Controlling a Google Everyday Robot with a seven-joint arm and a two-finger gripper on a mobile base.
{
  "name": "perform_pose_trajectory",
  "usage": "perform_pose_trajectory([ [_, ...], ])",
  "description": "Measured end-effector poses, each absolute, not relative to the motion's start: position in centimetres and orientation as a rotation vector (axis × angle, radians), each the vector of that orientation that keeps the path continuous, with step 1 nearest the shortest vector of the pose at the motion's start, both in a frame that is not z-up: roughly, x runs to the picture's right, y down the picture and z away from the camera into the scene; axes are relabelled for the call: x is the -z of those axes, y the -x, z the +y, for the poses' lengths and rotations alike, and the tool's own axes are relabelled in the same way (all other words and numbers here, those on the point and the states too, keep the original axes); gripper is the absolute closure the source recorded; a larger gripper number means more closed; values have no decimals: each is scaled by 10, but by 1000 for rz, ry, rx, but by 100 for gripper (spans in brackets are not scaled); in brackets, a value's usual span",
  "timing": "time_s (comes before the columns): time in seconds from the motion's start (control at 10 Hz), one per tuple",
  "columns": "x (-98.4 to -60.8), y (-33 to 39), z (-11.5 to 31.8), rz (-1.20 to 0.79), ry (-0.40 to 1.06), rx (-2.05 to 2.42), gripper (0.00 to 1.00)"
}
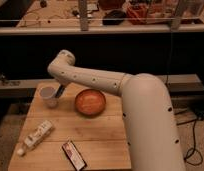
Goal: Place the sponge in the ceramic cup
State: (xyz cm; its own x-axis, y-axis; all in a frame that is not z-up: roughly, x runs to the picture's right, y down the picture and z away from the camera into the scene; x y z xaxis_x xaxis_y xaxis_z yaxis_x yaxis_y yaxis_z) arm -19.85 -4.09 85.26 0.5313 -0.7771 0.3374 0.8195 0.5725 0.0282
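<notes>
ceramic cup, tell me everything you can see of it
The small white handleless ceramic cup tapers slightly toward its base and stands upright, mouth up, near the far corner of the light wooden table, on the picture's left. It looks plain and unbroken. The dark end effector is at its rim on the side facing the orange-brown bowl. Whether they touch, and what lies inside the cup, cannot be told.
</notes>
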Motion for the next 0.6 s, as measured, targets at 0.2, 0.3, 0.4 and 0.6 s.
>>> perform_pose_trajectory([
  [0.2,-853,199,-41,-338,134,953,99],
  [0.3,-852,200,-41,-341,130,952,99],
  [0.4,-853,200,-41,-346,128,950,99],
  [0.6,-853,201,-41,-357,119,947,99],
])
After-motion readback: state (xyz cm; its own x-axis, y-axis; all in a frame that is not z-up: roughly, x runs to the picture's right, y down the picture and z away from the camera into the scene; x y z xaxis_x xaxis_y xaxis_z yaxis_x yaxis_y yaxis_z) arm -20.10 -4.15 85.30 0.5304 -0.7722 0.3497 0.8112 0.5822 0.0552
